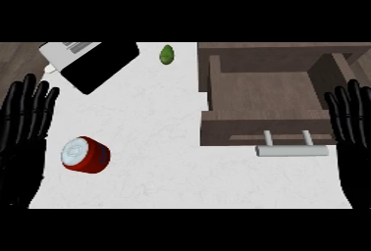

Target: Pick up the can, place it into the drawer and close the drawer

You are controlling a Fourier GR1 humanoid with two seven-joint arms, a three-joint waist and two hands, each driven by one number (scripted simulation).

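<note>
Head view: the short red metal can with a silver lid (85, 154) stands on the white desk (167, 162), well left of the open brown wooden drawer (264, 95). My left robot hand (25, 117) and right robot hand (354, 122) rest released, fingers straight. Nothing is picked up yet; next, I judge, comes reaching for the can.
</note>
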